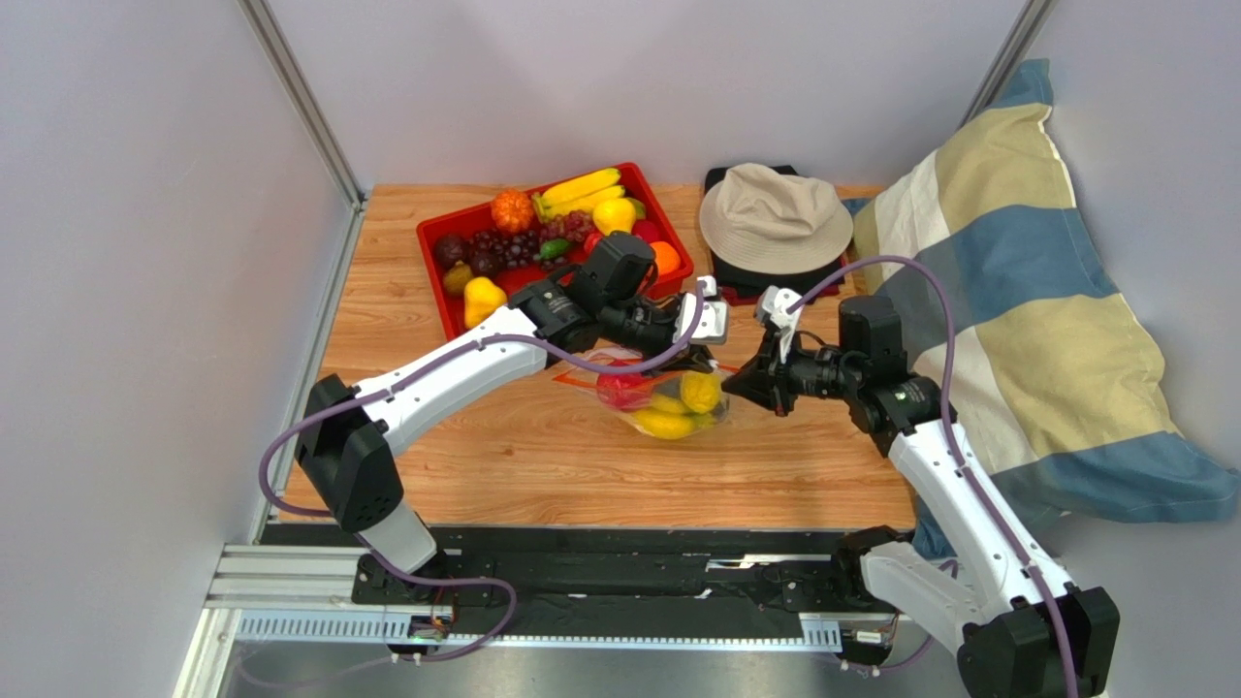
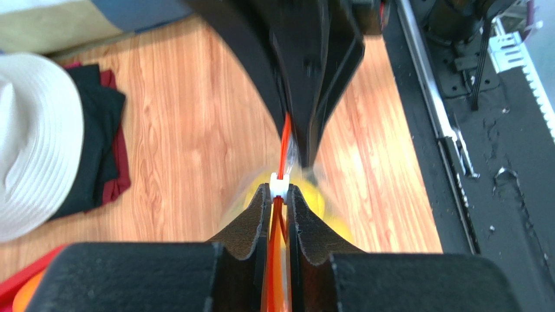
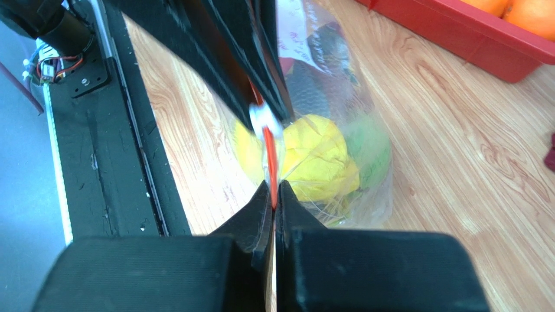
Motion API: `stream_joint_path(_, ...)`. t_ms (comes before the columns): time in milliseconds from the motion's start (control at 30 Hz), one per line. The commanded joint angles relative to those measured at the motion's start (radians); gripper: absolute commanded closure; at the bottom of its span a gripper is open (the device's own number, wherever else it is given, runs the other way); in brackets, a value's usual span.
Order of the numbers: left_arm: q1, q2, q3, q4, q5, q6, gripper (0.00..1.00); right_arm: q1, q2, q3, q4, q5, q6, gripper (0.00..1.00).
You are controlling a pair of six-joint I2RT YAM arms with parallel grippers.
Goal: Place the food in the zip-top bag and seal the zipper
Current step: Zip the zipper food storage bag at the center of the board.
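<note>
- We see an orange-red zipper (image 2: pixel 284 140) with a white slider (image 2: pixel 279 185).
- We see a clear bag (image 3: pixel 365 117) holding yellow, green and red food (image 3: pixel 313 156).
- We see a red tray (image 3: pixel 456 39), beige hat (image 1: pixel 775 215), cream-and-blue striped pillow (image 1: pixel 1020 291).

At the far middle of the table (image 1: pixel 437 436), the tray (image 1: pixel 431 233), with loose food (image 1: pixel 583 189) in it. Just right of the tray, the hat (image 1: pixel 772 215), on top of folded cloth (image 1: pixel 758 279). Beyond the table's right edge, the pillow (image 1: pixel 1020 335). Before the tray, mid-table, the zip-top bag (image 1: pixel 629 372), with more food inside. Along its top, the zipper (image 2: pixel 284 140), pinched from the left by the left gripper (image 2: pixel 279 193) and from the right by the right gripper (image 3: pixel 273 190), tips facing, close together. Slider (image 2: pixel 279 185) right at the left fingertips.
</note>
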Motion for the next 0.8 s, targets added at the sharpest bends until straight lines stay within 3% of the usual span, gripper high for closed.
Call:
stream_joint_path(0, 0.054, -0.064, -0.031, -0.091, -0.037, 0.061, 1.0, -0.047, -0.03, 0.052, 0.041, -0.02, 0.039, 1.0)
stream_joint_path(700, 0.207, -0.193, -0.09, -0.283, -0.051, 0.131, 1.0, -0.172, -0.013, 0.078, 0.013, -0.076, 0.033, 1.0)
stream_joint_path(733, 0.206, -0.187, -0.061, -0.281, -0.028, 0.104, 1.0, -0.173, -0.003, 0.095, -0.002, -0.091, 0.016, 0.95)
stream_joint_path(767, 0.201, -0.176, -0.044, -0.281, -0.024, 0.089, 1.0, -0.172, 0.022, 0.112, -0.025, -0.101, 0.001, 0.84)
